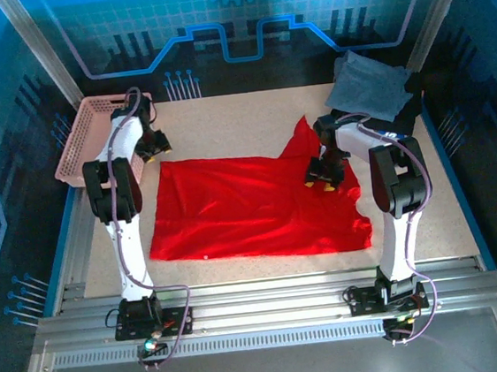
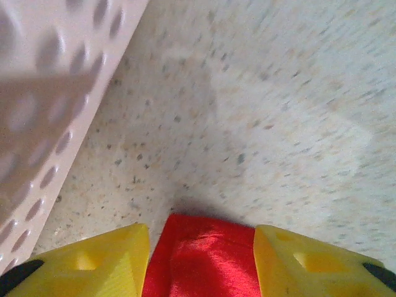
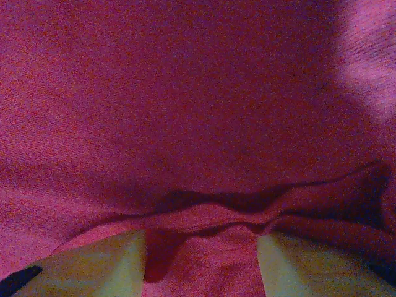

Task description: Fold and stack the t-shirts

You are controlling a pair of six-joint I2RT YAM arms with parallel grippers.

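a: looking at the red t-shirt [image 1: 251,208] first, where does it lie?
b: spread nearly flat in the middle of the speckled table [image 1: 224,117], between the two arms. its far right part is bunched up into a peak close to the right arm.
a: and the left gripper [image 1: 157,147]?
b: at the shirt's far left corner, just beside the pink mesh basket [image 1: 84,141]. in its wrist view the yellow fingers [image 2: 105,260] stand apart at a middling width. the red corner lies on the table between them, with the basket wall off to the left. the cloth looks loose there, not pinched.
a: the right gripper [image 1: 322,181]?
b: down on the shirt's right side, just below that peak. its wrist view shows its jaws parted about as much as the left's. a raised ridge of red cloth runs across between them, with red cloth all around.
a: any other shirts?
b: a folded grey-blue shirt [image 1: 367,85] sits at the far right corner of the table. it rests on a dark cloth [image 1: 414,90] that shows at its right edge. both lie apart from the red one.
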